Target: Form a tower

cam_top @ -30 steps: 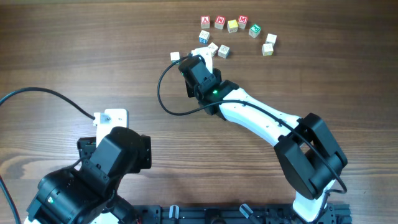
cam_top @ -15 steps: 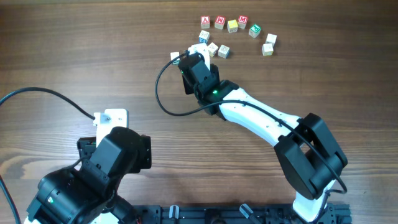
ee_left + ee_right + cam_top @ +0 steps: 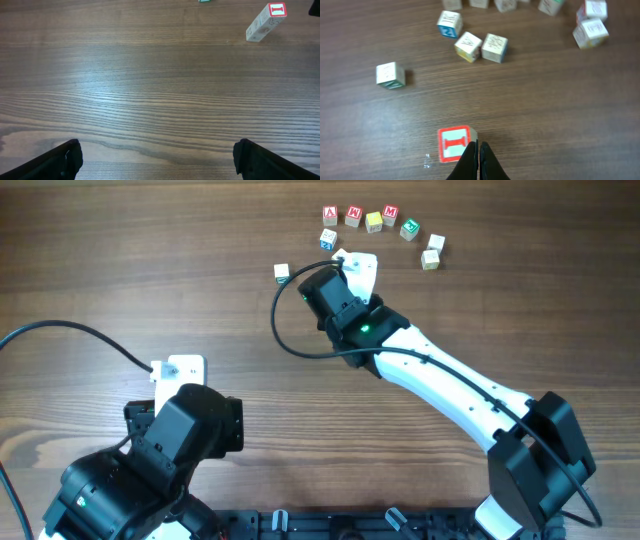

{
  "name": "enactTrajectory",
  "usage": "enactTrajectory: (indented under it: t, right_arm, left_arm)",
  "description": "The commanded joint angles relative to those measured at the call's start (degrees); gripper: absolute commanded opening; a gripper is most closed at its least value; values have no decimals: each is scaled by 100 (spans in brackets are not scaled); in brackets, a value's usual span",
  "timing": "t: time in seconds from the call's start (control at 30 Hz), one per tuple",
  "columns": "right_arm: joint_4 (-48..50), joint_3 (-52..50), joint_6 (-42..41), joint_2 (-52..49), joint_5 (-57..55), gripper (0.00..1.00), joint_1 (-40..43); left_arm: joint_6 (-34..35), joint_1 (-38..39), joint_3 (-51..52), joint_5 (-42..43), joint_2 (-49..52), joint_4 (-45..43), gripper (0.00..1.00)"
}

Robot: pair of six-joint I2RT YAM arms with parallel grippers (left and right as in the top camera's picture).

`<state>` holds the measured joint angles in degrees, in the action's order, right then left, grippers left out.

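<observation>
Tower [image 3: 454,145] just beside closed right jaws

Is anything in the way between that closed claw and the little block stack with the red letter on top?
Nothing visible does. In the right wrist view the shut right gripper sits right beside the tower, next to its red-marked top face. The loose cubes lie farther off.

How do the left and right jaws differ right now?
The left gripper has its jaws wide open; the right gripper has its jaws shut. The left hangs over the table, well away from the tower; the right's tip sits just beside the tower. Both hold nothing.
</observation>
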<state>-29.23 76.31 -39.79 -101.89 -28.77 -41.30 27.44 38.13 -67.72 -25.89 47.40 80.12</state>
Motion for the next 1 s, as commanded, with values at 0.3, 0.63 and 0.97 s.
enactTrajectory:
  t: [0.3,0.63,0.97]
  right_arm:
    - [461,-446,-686,-299,466,4,393]
    - [479,-446,-680,-452,769,4,393]
    - [498,-446,-669,-452,964,4,391]
  left_arm:
    - [-46,-11,-9,-13,-13,-11,100]
    - [-46,-11,-9,-13,-13,-9,100]
    - [-46,-11,-9,-13,-13,-11,100]
